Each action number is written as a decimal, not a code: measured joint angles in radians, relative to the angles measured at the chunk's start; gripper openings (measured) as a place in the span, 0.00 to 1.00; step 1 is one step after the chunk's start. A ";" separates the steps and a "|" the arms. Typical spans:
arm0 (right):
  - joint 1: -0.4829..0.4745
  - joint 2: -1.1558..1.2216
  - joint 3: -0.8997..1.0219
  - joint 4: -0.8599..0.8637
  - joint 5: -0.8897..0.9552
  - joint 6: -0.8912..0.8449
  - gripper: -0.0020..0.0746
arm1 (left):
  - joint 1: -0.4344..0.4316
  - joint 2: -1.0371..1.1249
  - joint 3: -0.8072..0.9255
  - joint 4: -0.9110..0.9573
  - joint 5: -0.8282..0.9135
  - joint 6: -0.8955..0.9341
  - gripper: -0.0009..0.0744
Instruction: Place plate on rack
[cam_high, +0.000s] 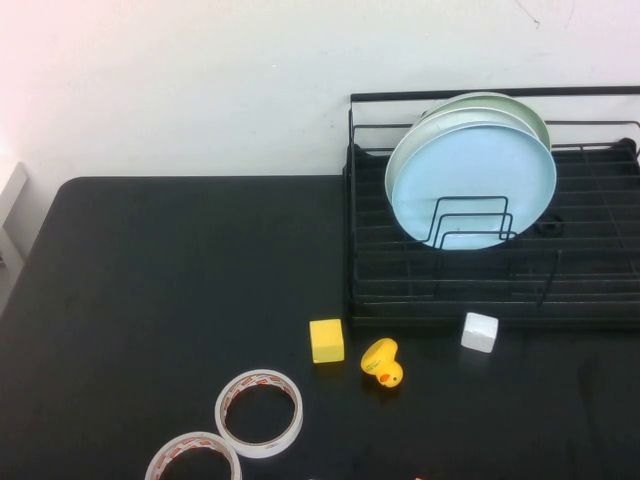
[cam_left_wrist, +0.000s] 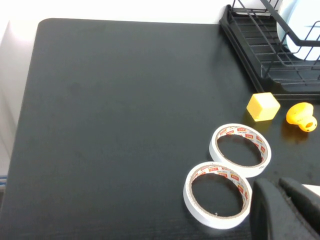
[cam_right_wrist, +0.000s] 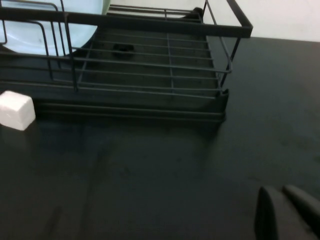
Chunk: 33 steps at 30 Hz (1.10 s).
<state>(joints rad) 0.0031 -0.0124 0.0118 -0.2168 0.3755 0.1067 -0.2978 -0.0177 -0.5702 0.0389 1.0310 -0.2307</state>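
The light sky-blue plate (cam_high: 475, 185) stands upright in the black wire rack (cam_high: 590, 290), leaning behind the loop dividers, in front of a cream-white plate (cam_high: 415, 140) and a pale green plate (cam_high: 522, 108). Neither gripper shows in the high view. In the left wrist view my left gripper (cam_left_wrist: 276, 184) is shut and empty, high over the table beside two tape rolls, far from the rack (cam_left_wrist: 260, 55). In the right wrist view my right gripper (cam_right_wrist: 277, 191) is shut and empty over bare table in front of the rack (cam_right_wrist: 150, 70); an edge of the plate (cam_right_wrist: 30, 37) shows there.
A yellow cube (cam_high: 327, 341), a yellow rubber duck (cam_high: 382, 363) and a white cube (cam_high: 480, 332) lie in front of the rack. Two tape rolls (cam_high: 259, 412) (cam_high: 193, 458) lie near the front edge. The rest of the black table's left half is bare.
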 joint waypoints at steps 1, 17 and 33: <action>0.000 0.000 0.000 0.000 -0.002 -0.011 0.03 | 0.000 0.000 0.000 0.000 0.002 0.000 0.01; 0.000 0.000 0.003 0.026 -0.015 -0.034 0.03 | 0.000 0.000 0.000 0.000 0.061 0.000 0.01; 0.000 0.000 0.003 0.030 -0.015 -0.034 0.03 | 0.000 0.000 0.000 0.000 0.097 -0.002 0.01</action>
<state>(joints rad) 0.0031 -0.0124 0.0144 -0.1865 0.3603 0.0727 -0.2978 -0.0177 -0.5702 0.0389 1.1276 -0.2327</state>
